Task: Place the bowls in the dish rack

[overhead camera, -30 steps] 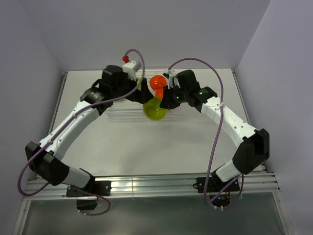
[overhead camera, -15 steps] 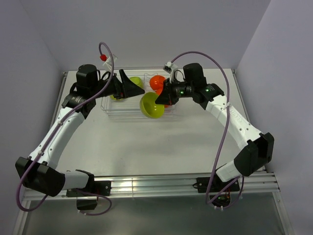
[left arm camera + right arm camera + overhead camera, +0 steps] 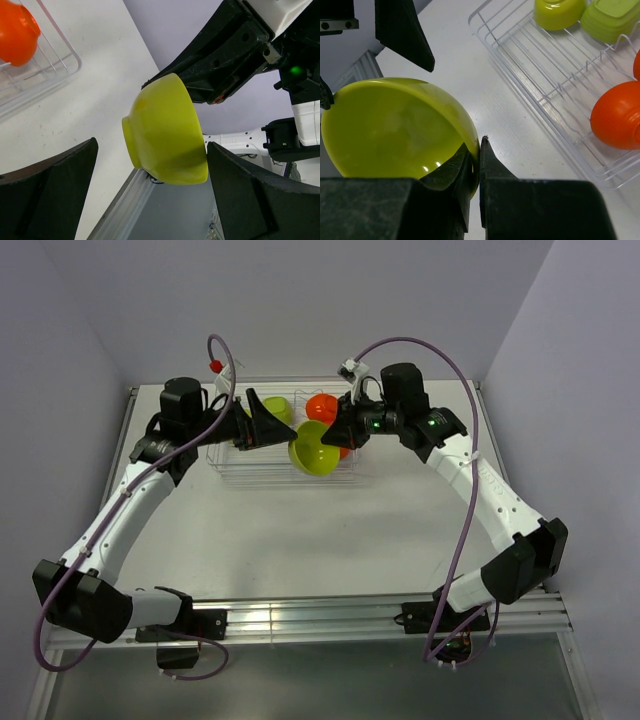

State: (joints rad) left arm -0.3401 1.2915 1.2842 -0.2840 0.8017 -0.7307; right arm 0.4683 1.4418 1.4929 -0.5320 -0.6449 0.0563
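Observation:
My right gripper (image 3: 335,436) is shut on the rim of a lime-green bowl (image 3: 313,449) and holds it in the air at the front edge of the wire dish rack (image 3: 245,468). In the right wrist view the gripper (image 3: 479,146) pinches the bowl's wall (image 3: 390,127). My left gripper (image 3: 268,424) is open and empty, just left of that bowl. In the left wrist view the bowl (image 3: 165,130) hangs beyond the gripper's spread fingers (image 3: 50,195). In the rack sit an orange bowl (image 3: 322,406) and a green bowl (image 3: 277,407).
The right wrist view shows the rack's prongs (image 3: 555,80), an orange bowl (image 3: 617,120) and two green bowls (image 3: 559,11) (image 3: 612,17) in it. White tabletop (image 3: 300,530) lies in front of the rack. Walls close in the back and sides.
My left gripper has risen slightly, still close beside the green bowl. My right gripper keeps the bowl and has shifted it slightly toward the rack.

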